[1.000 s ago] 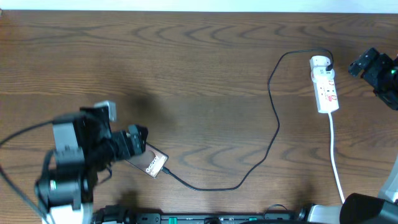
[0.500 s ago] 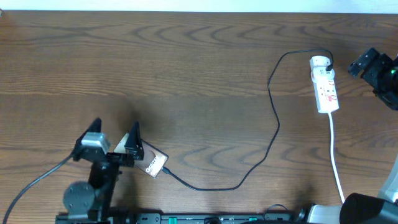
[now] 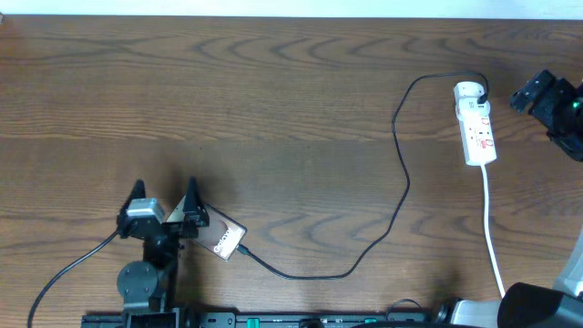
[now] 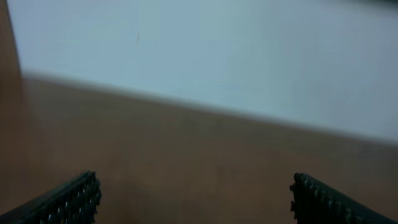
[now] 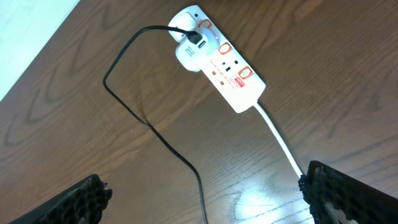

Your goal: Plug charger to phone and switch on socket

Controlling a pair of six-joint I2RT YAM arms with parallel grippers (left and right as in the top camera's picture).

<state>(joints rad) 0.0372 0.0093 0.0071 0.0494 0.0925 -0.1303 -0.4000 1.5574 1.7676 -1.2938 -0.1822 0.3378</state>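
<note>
Charger (image 3: 402, 173) links phone (image 3: 224, 240) and socket (image 3: 477, 128), apparently plugged in. Right claw (image 5: 214, 196) hangs wide open and empty near the socket, likely for its switch. Left claw (image 3: 165, 191) gapes empty by the phone.

The left arm (image 3: 144, 278) has drawn back toward the near edge of the tabletop (image 3: 291, 109) and folded in. Its gripper (image 3: 166, 187) has shifted leftward off the phone (image 3: 223, 240).

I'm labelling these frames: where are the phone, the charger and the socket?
phone (image 3: 223, 241): overhead view, lettered back near its uncovered end.
charger (image 3: 407, 185): overhead view, mid-run of the black cable.
socket (image 5: 225, 67): right wrist view, middle of the white body.
</note>
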